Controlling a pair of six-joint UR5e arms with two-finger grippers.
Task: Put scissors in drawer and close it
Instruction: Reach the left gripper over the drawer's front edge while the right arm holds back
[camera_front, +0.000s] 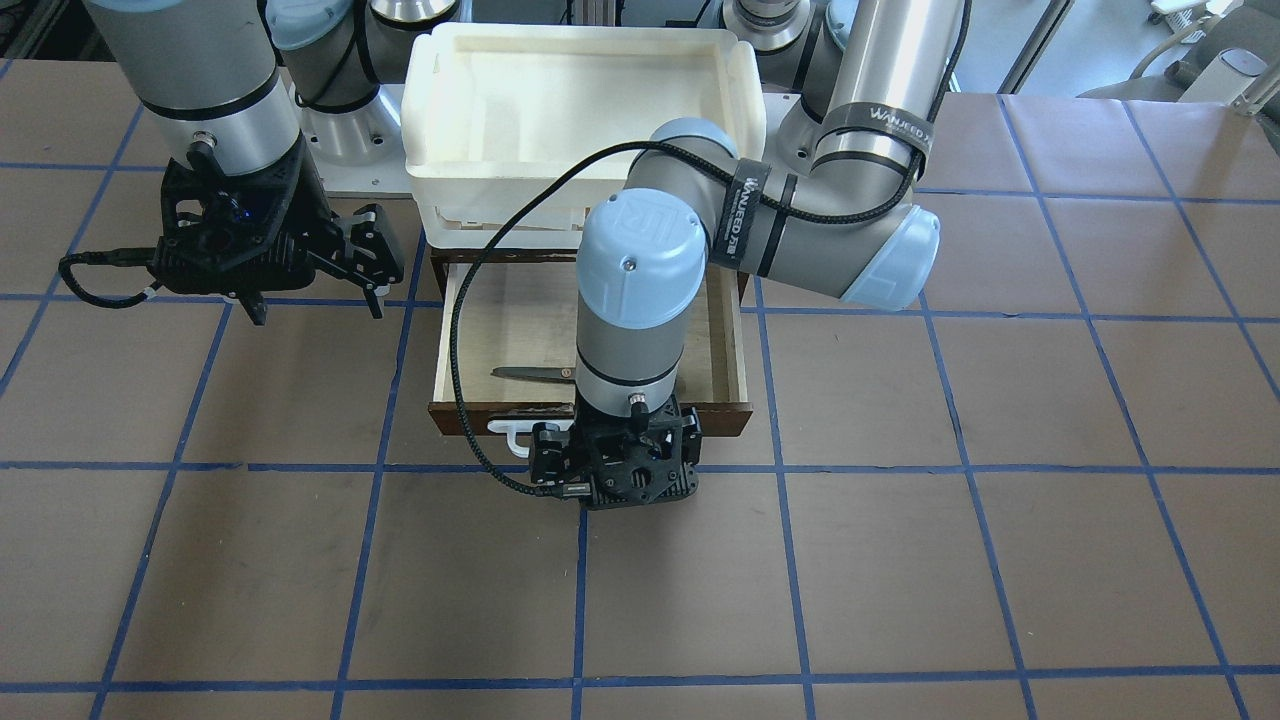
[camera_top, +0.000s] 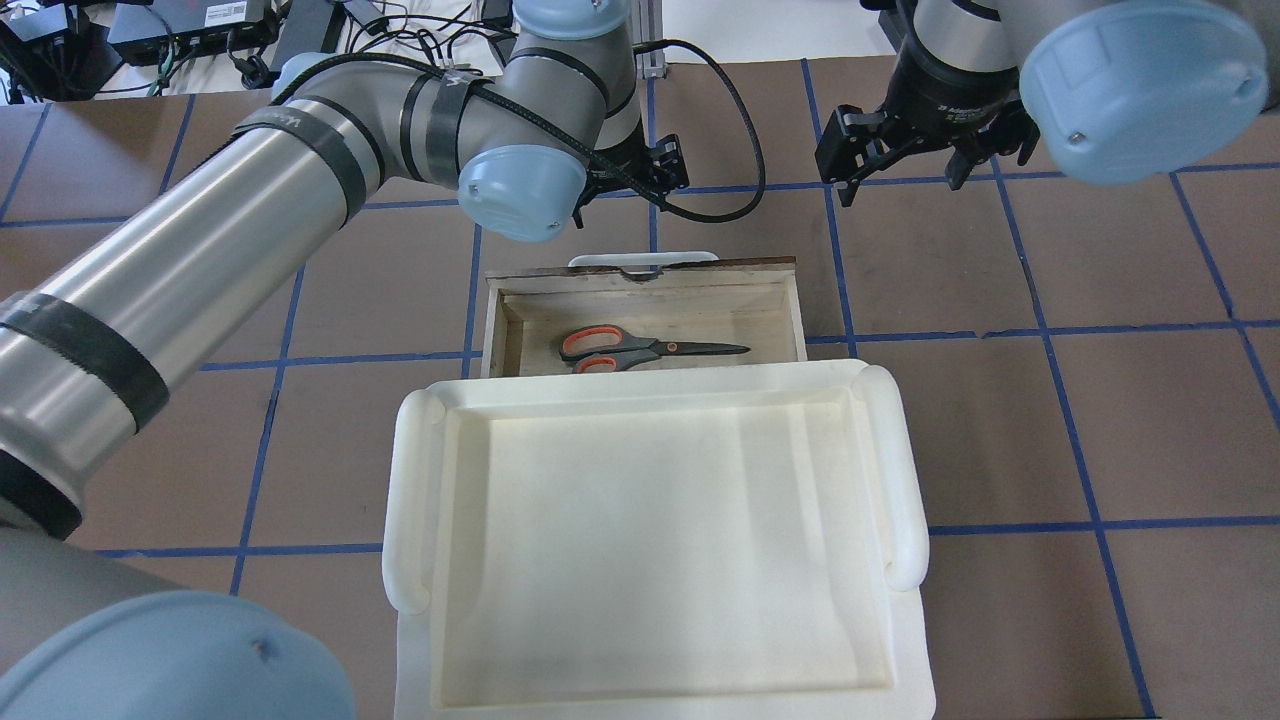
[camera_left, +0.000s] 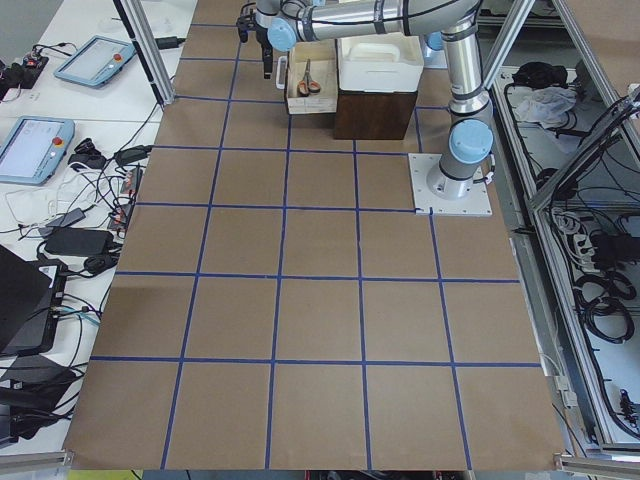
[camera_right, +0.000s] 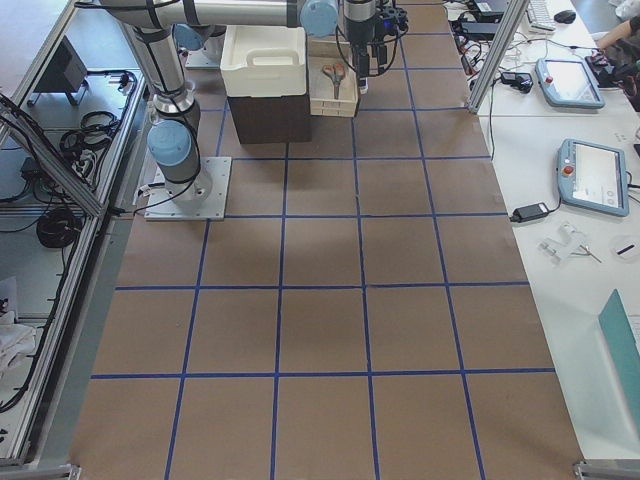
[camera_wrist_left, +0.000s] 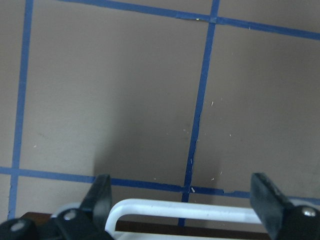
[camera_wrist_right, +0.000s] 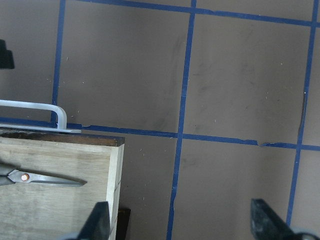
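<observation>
The drawer stands pulled open, its pale plywood inside showing. The scissors, with grey handles lined orange-red, lie flat in it, blades pointing to the robot's right; one blade also shows in the front view and the right wrist view. My left gripper is open, empty and just outside the drawer's dark front, its fingers to either side of the white bar handle. My right gripper is open and empty over bare table to the right of the drawer.
A large white plastic tray sits on top of the dark cabinet that holds the drawer, behind the open part. The brown table has a blue tape grid. The left arm reaches over the drawer.
</observation>
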